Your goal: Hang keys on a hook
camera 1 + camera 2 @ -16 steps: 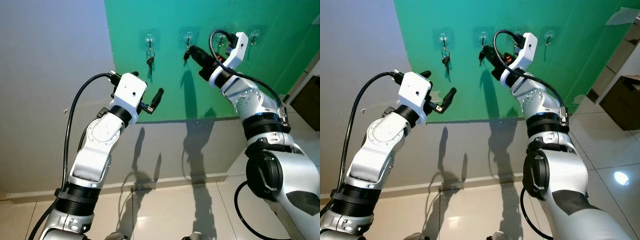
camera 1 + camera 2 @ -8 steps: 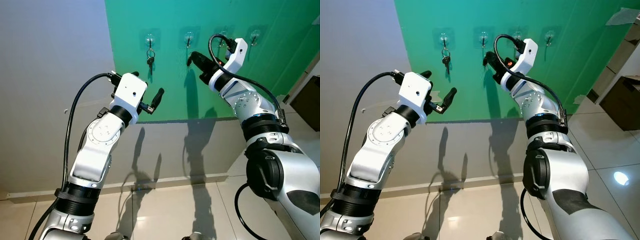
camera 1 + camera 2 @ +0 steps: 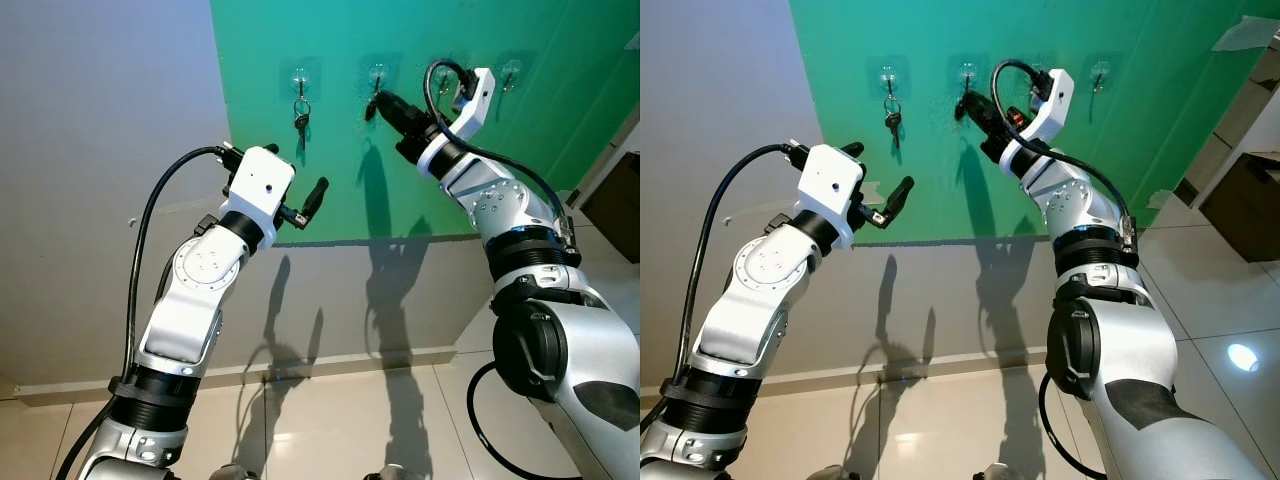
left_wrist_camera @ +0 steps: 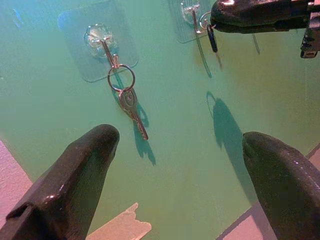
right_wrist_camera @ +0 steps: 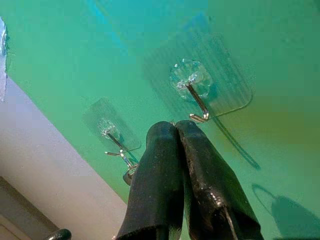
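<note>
— Up at the second hook, how do the jaws of the right gripper stand?

— Pressed tight together, tips just under the hook's bent end. From the left wrist view a small dark key on a ring hangs from those tips, right beside that hook; whether the ring is over the hook I cannot tell.

— And the other gripper?

— The left gripper hangs lower and to the left, well apart from the wall, its jaws spread wide with nothing between them. Its two black fingers frame the wall.

— What lies beyond?

— A green panel carries a row of clear adhesive hooks. The first hook already bears a ring with a silver key hanging straight down. Two further hooks sit to the right, partly behind the right arm. Left of the green the wall is grey, and below is a pale tiled floor with the arms' shadows.
</note>
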